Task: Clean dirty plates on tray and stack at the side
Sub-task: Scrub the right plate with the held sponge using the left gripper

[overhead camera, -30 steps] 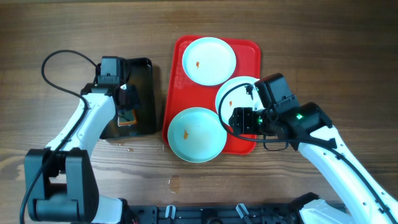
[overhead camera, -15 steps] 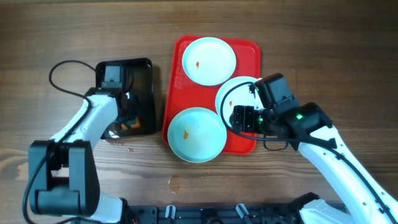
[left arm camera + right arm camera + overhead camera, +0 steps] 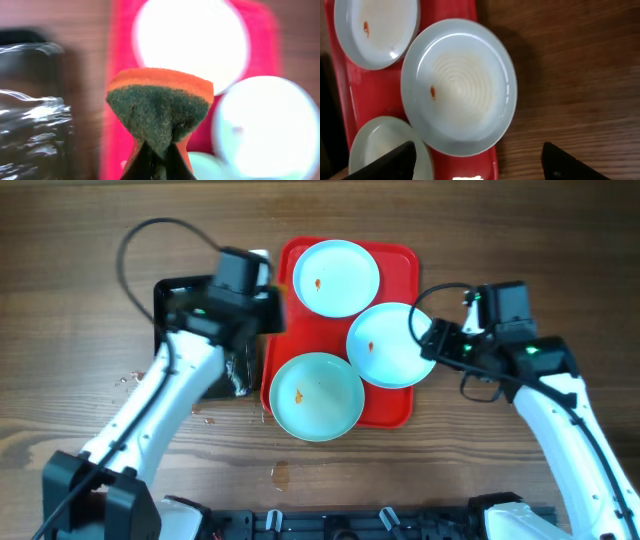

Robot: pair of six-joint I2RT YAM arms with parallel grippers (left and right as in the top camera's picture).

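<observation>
Three pale blue plates sit on the one red tray (image 3: 400, 278) in the middle of the wooden tabletop (image 3: 520, 240), none of them stacked. The far plate (image 3: 336, 277) lies wholly inside the rim. The middle plate (image 3: 385, 345) sits to the right and sticks out past the tray's right edge. The near plate (image 3: 317, 395) pokes over the tray's front edge. Each of the three carries a single small orange-brown stain left of its centre. Just left of the red tray lies one smaller black tray (image 3: 175, 295), and the left wrist view shows its glossy, rippled wet surface. A few drops of water dot the tabletop beside it and in front of the red tray. The left hand (image 3: 159, 152) is above the red tray's left rim, between the black tray and the far plate. Its fingers are pressed together on the lower end of one sponge (image 3: 160, 107), which has an orange body and a dark green scouring face turned toward the camera. The right hand (image 3: 432, 340) is at the right rim of the middle plate. Its fingers (image 3: 395, 160) are spread wide at the bottom corners of the right wrist view, with nothing held between them. They do not touch the plate's rim. A black cable (image 3: 150, 240) loops above the left arm.
</observation>
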